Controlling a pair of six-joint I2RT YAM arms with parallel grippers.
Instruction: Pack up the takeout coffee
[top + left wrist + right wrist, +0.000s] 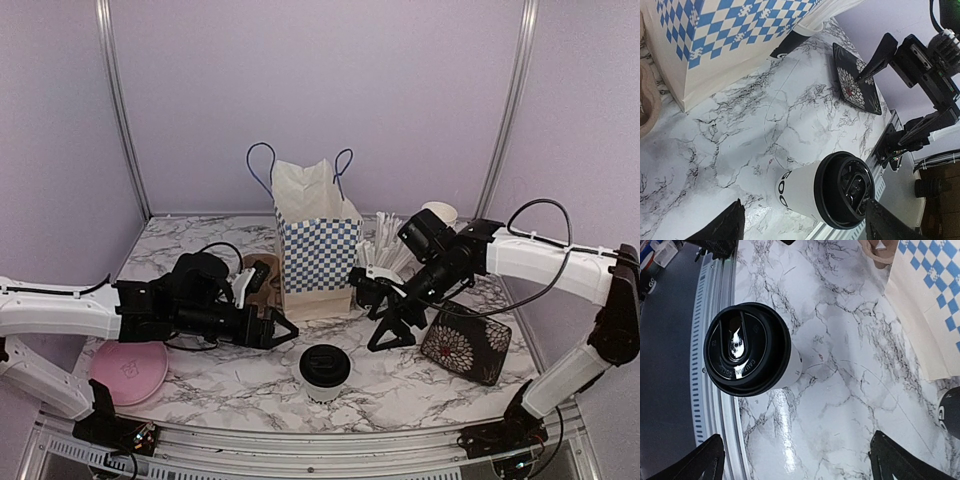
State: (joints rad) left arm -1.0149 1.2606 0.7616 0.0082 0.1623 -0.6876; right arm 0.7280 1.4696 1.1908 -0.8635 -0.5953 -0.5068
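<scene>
Nearest to me in the top view, a lone coffee cup (325,372) stands upright on the marble table (220,395). It is close to the front edge and roughly midway between my two arms, with a white wall, black lettering and its black lid on. Nothing grips it.

My left gripper (284,329) hangs well above the table, to the left of the cup and a little behind it, with its jaws spread wide. (Its wrist camera shows one finger at each bottom corner, and the coffee cup (830,192) sits ahead of them, untouched.) My right gripper (395,332) tilts down on the cup's far right side, jaws likewise apart and holding nothing. From that wrist I look down on the coffee cup (746,352), which sits well clear of both fingers.

Behind the cup, a blue-and-white checked paper bag (318,250) stands open at mid-table. The brown pulp carrier (262,283) sits just beside the bag's left side, partly hidden by my left arm. A black cup of white straws (385,258) stands to the right of the bag. A pink disc (130,372) lies front left, and a flat dark flowered piece (465,345) lies to the right of my right gripper.
</scene>
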